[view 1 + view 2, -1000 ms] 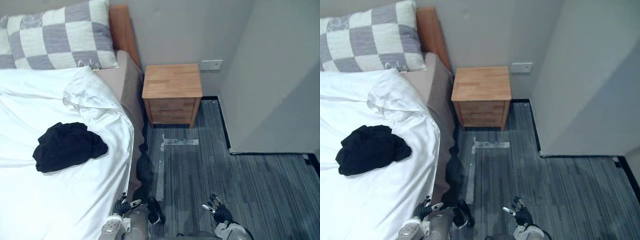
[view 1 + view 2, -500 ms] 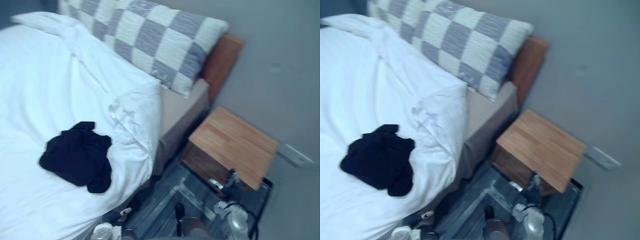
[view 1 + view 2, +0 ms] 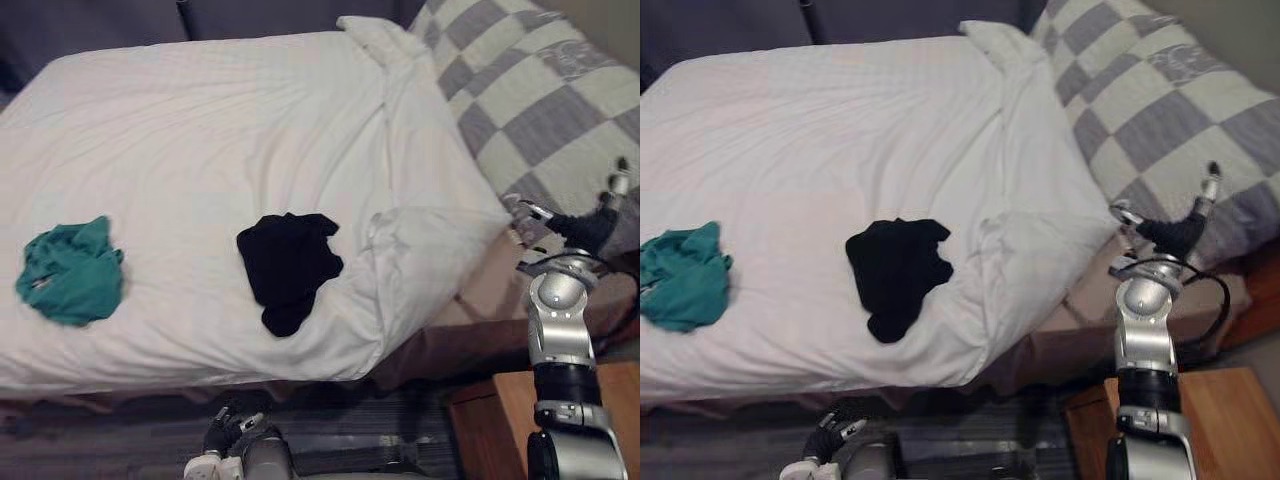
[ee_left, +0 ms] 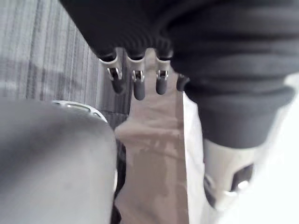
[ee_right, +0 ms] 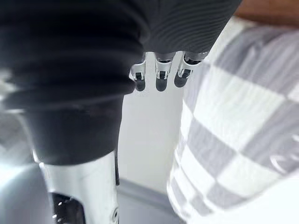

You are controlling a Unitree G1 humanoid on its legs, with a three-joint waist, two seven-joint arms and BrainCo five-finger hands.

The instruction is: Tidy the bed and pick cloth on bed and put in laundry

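Facing bed: the robot is standing at the long side of the bed (image 3: 478, 312) and looking down on the white duvet (image 3: 230, 130).
Black cloth (image 3: 290, 265): lying crumpled on the duvet, close to the near edge, with nothing touching it.
Green cloth (image 3: 68, 272): lying bunched on the duvet, well apart from the black one, toward the robot's left.
Duvet fold: bunching into a raised ridge just beside the black cloth, on the side of the checked pillow (image 3: 540, 90).
Right hand (image 3: 580, 228): hovering raised by the pillow's near corner, above the nightstand (image 3: 490, 430). Its fingers (image 5: 160, 79) are hanging loose and apart, holding nothing.
Left hand (image 3: 225, 432): hanging low beside the bed, below the duvet's edge. Its fingers (image 4: 135, 84) are relaxed and empty.
Step, as judged: approaching. Picking is not yet begun, since both cloths are lying on the bed.
Next move, as judged: calling for a reach over the near edge to the black cloth, the closer one. The fingers need to close on a bunched fold so the limp fabric lifts whole without dragging the duvet.
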